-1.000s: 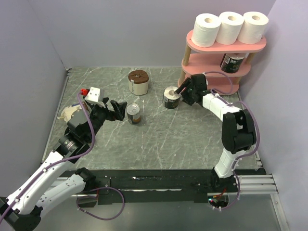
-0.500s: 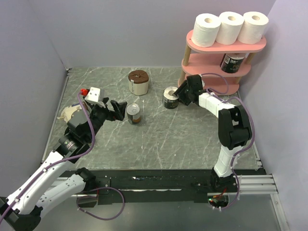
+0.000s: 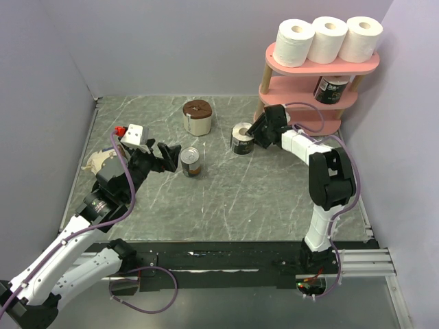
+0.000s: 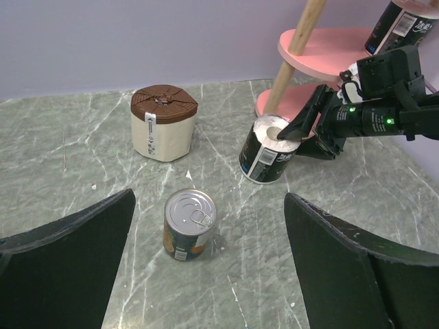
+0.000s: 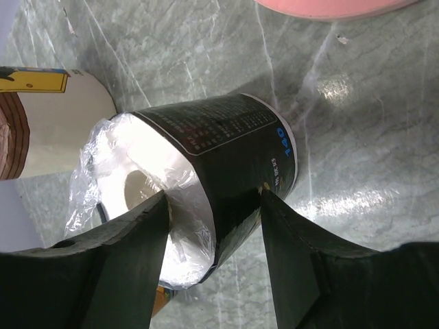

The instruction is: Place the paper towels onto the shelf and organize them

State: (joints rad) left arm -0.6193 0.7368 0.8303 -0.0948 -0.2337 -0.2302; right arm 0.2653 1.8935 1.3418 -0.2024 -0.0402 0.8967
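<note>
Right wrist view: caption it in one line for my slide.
Right pincer straddling the black-printed paper towel roll on the marble table, pink shelf beyond.

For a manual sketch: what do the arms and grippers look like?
Left arm and right arm: white link shells, black joints, purple cables looping alongside. Left gripper and right gripper are black with broad wedge-shaped fingers. A white block with a red part sits at the left wrist.

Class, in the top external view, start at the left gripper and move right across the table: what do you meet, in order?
The left gripper → metal can → black-printed roll → shelf. Left out for overlap: the brown-topped roll (with the can) and the right gripper (with the black-printed roll).
</note>
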